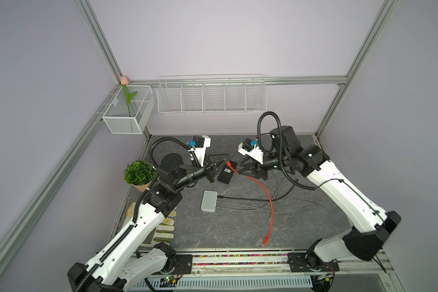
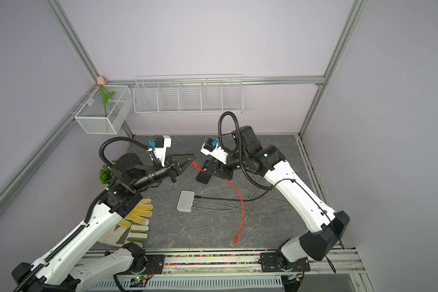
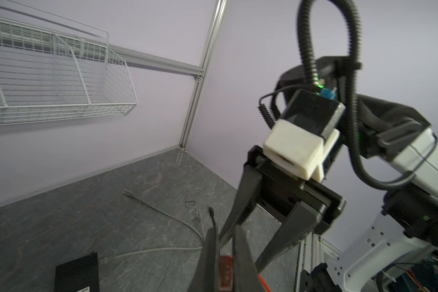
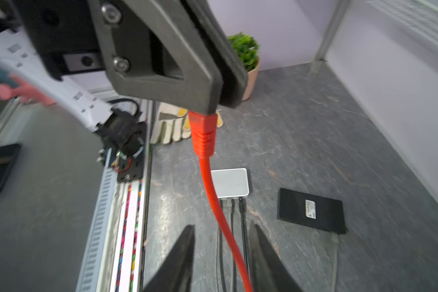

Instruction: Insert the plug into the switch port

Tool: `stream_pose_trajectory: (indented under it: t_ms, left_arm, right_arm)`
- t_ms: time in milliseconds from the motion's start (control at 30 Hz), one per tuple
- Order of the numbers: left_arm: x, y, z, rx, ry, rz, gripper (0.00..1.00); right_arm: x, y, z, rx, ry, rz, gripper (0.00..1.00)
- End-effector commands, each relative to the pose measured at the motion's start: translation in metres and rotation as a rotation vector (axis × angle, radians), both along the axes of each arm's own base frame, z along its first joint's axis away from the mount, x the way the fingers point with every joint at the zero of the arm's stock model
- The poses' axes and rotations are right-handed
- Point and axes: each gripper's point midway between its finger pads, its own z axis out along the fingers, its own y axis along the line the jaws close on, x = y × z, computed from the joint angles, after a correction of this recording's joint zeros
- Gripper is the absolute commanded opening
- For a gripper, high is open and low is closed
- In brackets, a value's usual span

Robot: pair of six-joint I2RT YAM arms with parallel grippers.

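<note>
While the left gripper (image 4: 221, 105) clamps the orange plug (image 4: 203, 131) in the air above the table (image 4: 314, 126), the right gripper (image 4: 223, 225) stands partly open.
The orange cable (image 4: 219, 212) runs down between the right jaws. The black switch (image 4: 311, 209) lies flat on the table near the white box (image 4: 230, 182).

Grey tabletop (image 1: 238, 227) bears white box (image 1: 209, 201), black box (image 1: 224, 177), glove (image 2: 137, 213).
</note>
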Motion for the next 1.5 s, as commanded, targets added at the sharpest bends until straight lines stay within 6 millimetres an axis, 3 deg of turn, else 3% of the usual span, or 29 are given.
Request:
stream_pose_trajectory:
  t_ms: [0, 233, 533, 1467]
  left_arm:
    - [0.017, 0.017, 0.010, -0.048, 0.036, 0.150, 0.00]
    - [0.038, 0.031, 0.008, -0.136, 0.148, 0.298, 0.00]
    - [0.039, 0.031, 0.003, -0.133, 0.190, 0.345, 0.00]
    - [0.035, 0.036, -0.004, -0.131, 0.214, 0.377, 0.00]
  right_arm:
    - [0.034, -0.009, 0.050, 0.155, -0.209, -0.237, 0.36]
    - [0.034, 0.016, 0.040, 0.094, -0.201, -0.210, 0.36]
    - [0.026, 0.046, 0.037, 0.108, -0.173, -0.111, 0.31]
    - [0.035, 0.075, 0.017, 0.082, -0.140, -0.086, 0.34]
